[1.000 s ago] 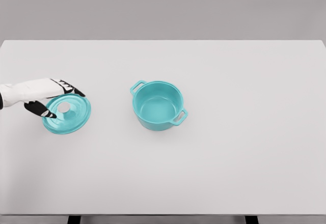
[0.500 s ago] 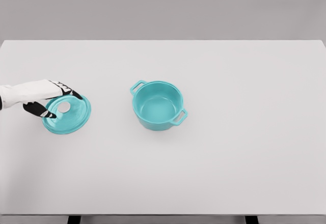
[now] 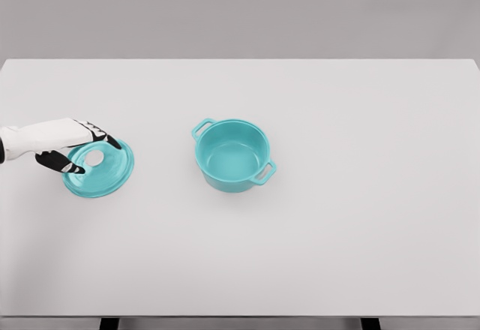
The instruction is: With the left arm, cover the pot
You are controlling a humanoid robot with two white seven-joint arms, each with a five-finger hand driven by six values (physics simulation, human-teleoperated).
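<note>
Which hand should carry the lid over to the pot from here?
Left. The left hand is already on the teal lid, fingers around its knob, with the open pot to its right. No right arm is in view.

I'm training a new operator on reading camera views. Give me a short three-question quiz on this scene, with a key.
1. True or false: the lid already sits on the pot.
2. Which hand is at the lid? A) left hand B) right hand C) both
3. Fill in: seen from the head camera, the pot stands to the ____ of the lid on the table.

Key:
1. False. The pot is open and empty, and the lid is apart from it.
2. A. The fingers close around the lid's white knob. The right hand is out of view.
3. right
</note>
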